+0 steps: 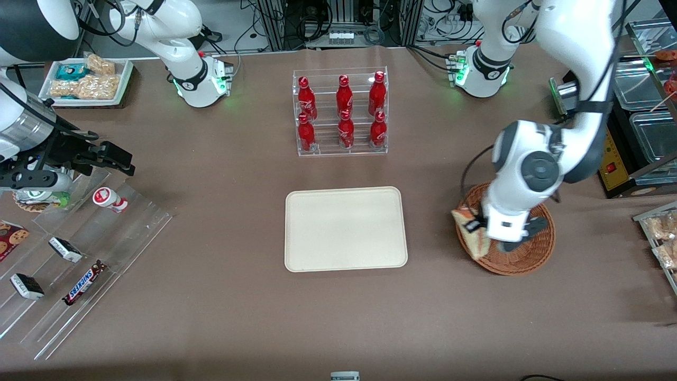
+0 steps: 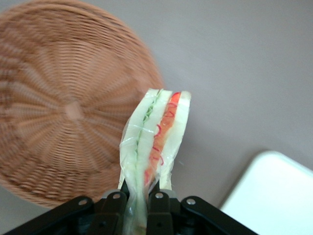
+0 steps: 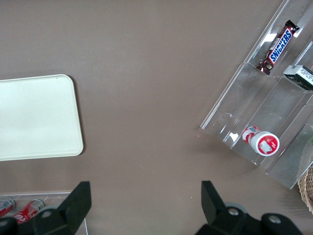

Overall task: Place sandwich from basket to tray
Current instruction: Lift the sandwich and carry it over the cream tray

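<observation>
Gripper [image 2: 139, 198] clamped on the sandwich [image 2: 155, 139], held edge-on over the basket [image 1: 521, 259] rim on its tray-ward side, presumably lifted clear for carrying to the tray [image 1: 346, 228].

You see glossy clear wrap on the sandwich [image 2: 156, 142] — the gripper [image 2: 138, 198] clamps it. The basket [image 2: 63, 107] is rough woven wicker; the tray [image 1: 346, 228] — smooth, matt.

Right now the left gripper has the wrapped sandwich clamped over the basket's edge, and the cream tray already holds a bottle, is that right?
Not quite: the tray holds nothing, as the front view shows. The rest stands: the gripper clamps the wrapped sandwich over the basket edge.
</observation>
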Controlling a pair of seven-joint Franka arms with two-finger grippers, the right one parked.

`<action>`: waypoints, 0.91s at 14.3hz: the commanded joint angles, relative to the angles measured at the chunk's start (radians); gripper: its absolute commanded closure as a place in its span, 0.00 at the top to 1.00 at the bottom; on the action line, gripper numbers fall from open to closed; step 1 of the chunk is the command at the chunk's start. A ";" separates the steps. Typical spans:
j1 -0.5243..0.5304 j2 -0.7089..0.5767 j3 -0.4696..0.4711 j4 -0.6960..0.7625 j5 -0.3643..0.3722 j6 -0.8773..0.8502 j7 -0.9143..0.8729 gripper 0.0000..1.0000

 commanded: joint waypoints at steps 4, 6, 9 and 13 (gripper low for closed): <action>-0.245 0.253 0.014 0.306 0.007 -0.014 -0.044 0.08; -0.319 0.319 0.017 0.381 0.011 -0.012 -0.075 0.08; -0.397 0.390 0.020 0.461 0.013 -0.008 -0.119 0.08; -0.462 0.459 0.022 0.512 0.086 0.026 -0.265 0.09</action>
